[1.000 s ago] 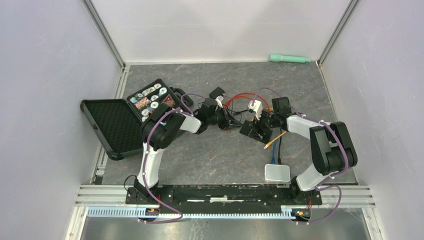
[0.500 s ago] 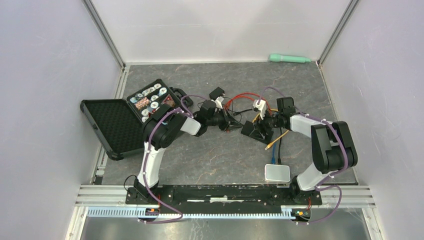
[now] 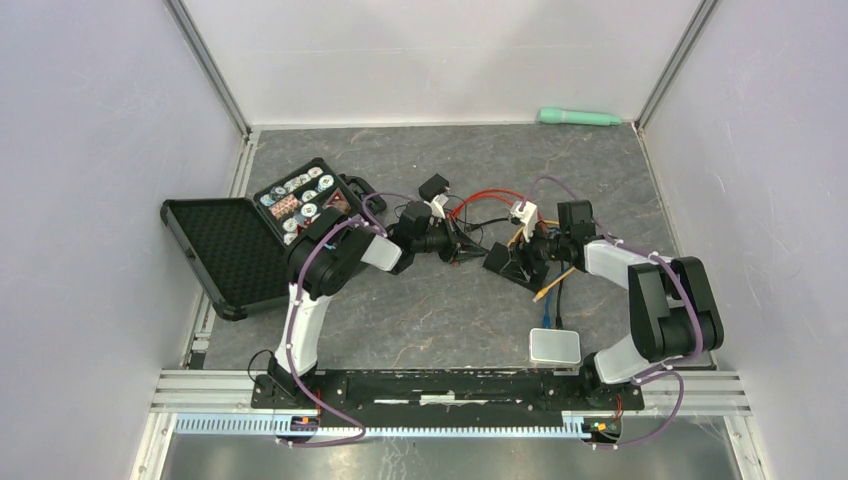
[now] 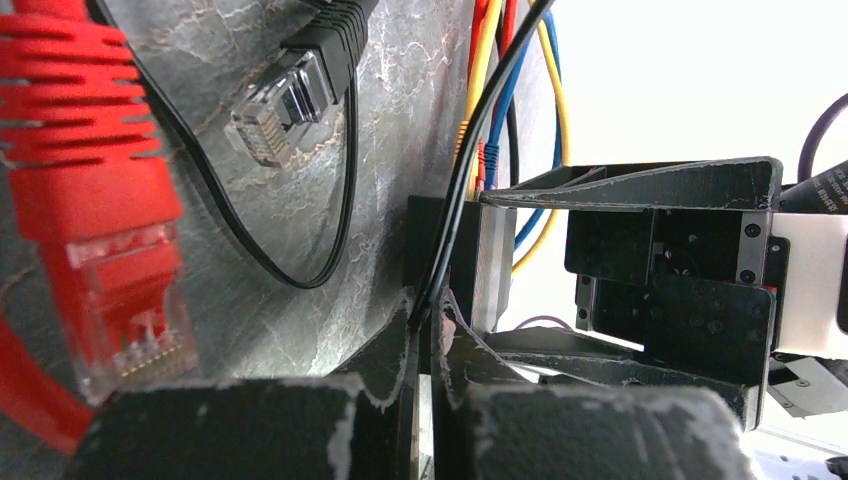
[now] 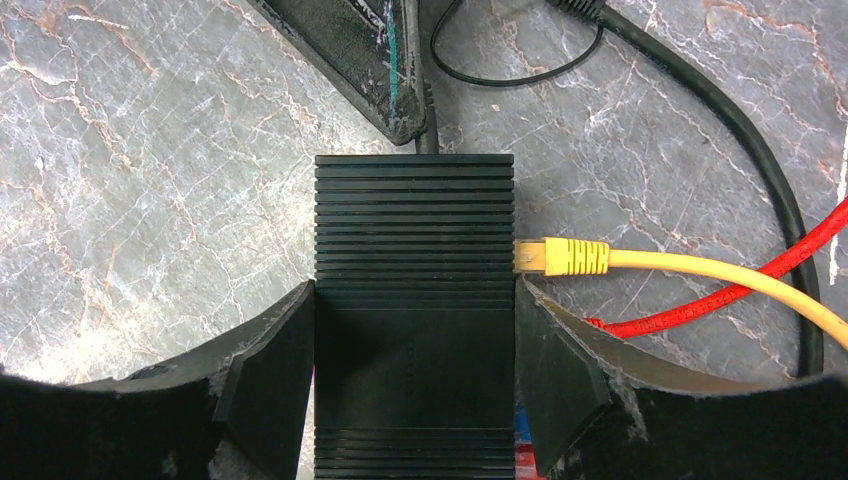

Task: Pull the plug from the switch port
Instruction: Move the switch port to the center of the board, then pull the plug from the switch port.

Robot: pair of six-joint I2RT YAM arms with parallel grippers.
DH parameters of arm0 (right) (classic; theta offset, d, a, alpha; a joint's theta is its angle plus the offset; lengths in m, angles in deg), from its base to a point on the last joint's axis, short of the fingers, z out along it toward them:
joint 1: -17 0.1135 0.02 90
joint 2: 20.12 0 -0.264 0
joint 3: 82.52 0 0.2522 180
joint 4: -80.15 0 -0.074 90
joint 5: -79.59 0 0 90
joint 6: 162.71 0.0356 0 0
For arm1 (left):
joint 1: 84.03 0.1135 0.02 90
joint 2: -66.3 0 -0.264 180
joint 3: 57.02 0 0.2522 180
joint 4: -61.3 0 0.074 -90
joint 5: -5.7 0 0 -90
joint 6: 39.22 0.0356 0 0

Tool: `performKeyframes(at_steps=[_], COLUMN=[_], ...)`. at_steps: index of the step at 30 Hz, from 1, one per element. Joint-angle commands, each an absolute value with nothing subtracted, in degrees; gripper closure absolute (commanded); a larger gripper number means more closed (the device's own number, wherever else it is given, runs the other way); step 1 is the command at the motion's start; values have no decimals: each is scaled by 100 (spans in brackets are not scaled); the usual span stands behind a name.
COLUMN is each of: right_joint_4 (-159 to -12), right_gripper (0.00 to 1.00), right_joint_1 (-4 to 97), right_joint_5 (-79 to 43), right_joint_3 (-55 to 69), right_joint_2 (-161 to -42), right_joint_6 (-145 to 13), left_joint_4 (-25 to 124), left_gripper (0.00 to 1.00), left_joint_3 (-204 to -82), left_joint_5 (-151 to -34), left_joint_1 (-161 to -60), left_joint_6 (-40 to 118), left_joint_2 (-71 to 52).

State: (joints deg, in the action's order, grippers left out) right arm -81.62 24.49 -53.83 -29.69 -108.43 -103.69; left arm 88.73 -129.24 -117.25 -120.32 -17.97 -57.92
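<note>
The black ribbed switch (image 5: 414, 215) lies on the table, clamped at its sides by my right gripper (image 5: 414, 330). A yellow plug (image 5: 562, 257) sits in a port on its right side. A thin black cable (image 5: 428, 130) runs out of its far end. My left gripper (image 4: 430, 305) is shut on that black cable (image 4: 455, 190) just in front of the switch (image 4: 490, 260). In the top view the left gripper (image 3: 462, 248) and right gripper (image 3: 522, 258) face each other across the switch (image 3: 500, 260).
A loose red plug (image 4: 120, 290) and a loose black plug (image 4: 290, 95) lie beside the left gripper. Red, yellow and blue cables (image 3: 490, 195) tangle behind the switch. An open black case (image 3: 240, 235) is at the left, and a small silver box (image 3: 554, 346) is at the near right.
The right wrist has shifted slightly to the right with the switch still clamped. The left gripper stays shut on the black cable in about the same place.
</note>
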Motion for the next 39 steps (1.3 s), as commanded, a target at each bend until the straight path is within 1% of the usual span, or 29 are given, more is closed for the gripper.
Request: performKeyframes(at_steps=[1,5,8,10,15,21,24,26,33,39], right_joint_4=[-8259,-8118,-7701,-7406,-7633,-7871,-8074,-8191,-8195,-8258], right_gripper=[100,100,100,100,100,100,100,98,94,93], right_joint_1=[2185,2191,2188,2189,2194,2208,2210,2209,2276,2349], right_joint_5=[-4301,-4724,-5151,-5259,-4955,-4481,-4317,-4232,-3862,-3791], right_joint_3=[-3081,-3087,-2837,-2614,-2567,-2781,-2918,-2907,-2649,-2765], right_joint_2=[-10505,-10535,-10750,-10937,-10842,-10666,-10594,-10581,-10567,-10592], right_joint_6=[-10261,-10538,-10881,-10959,-10371,-10221,-10129,-9983,-9894,-9917], left_joint_4=[8446,8407,8455,8737,8772,8761,8414,8071,6838,6309], left_gripper=[98,98,98,98,98,98,98,98,95,95], left_joint_3=[-12890,-13077,-13261,-13284,-13102,-13089,-13217,-13342,-13759,-13837], left_joint_5=[-11595,-11776,-12038,-12117,-11902,-11956,-12049,-12160,-12621,-12672], left_joint_1=[-11638,-11620,-11620,-11621,-11620,-11620,-11621,-11629,-11638,-11572], left_joint_6=[-1993,-2034,-2036,-1990,-1477,-1584,-1325,-1089,360,1126], left_joint_2=[-5897,-5953,-6105,-6149,-5942,-5847,-5688,-5574,-4889,-4378])
